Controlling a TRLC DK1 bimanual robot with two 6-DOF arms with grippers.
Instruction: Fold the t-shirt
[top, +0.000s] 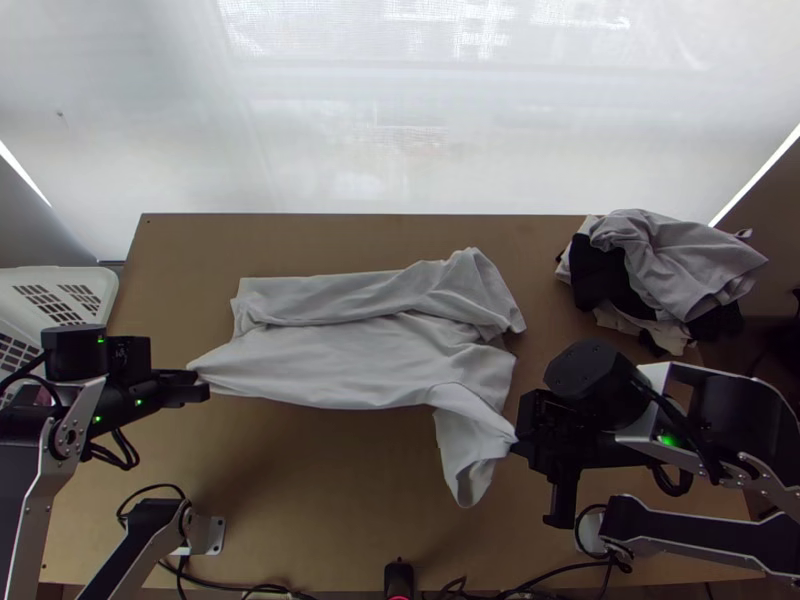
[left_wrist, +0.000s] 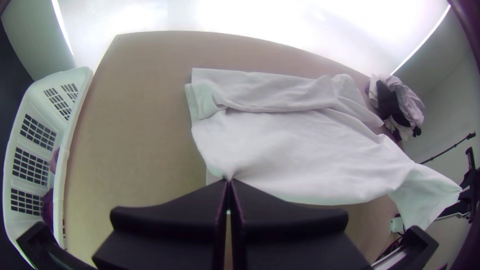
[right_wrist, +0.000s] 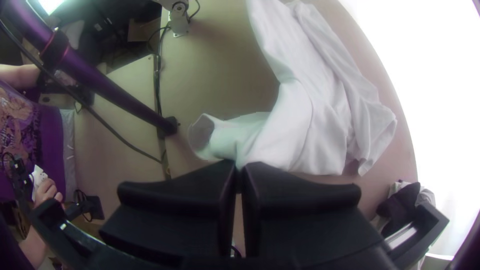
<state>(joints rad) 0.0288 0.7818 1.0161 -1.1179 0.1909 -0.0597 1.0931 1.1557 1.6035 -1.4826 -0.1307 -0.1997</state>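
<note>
The light grey t-shirt (top: 370, 350) lies across the middle of the table, its far part doubled over in a long strip and its near edge lifted between two grips. My left gripper (top: 200, 385) is shut on the shirt's near left corner; in the left wrist view the fingertips of my left gripper (left_wrist: 228, 181) pinch the cloth. At the right, my right gripper (top: 518, 440) is shut on the near right part beside a sleeve, which hangs toward the table's near edge. In the right wrist view, my right gripper (right_wrist: 238, 165) has cloth between its tips.
A heap of grey, black and white clothes (top: 670, 270) sits at the table's far right corner. A white basket (top: 95, 282) stands off the left edge. Cables (top: 250, 588) run along the near edge, by a small black device (top: 398, 578).
</note>
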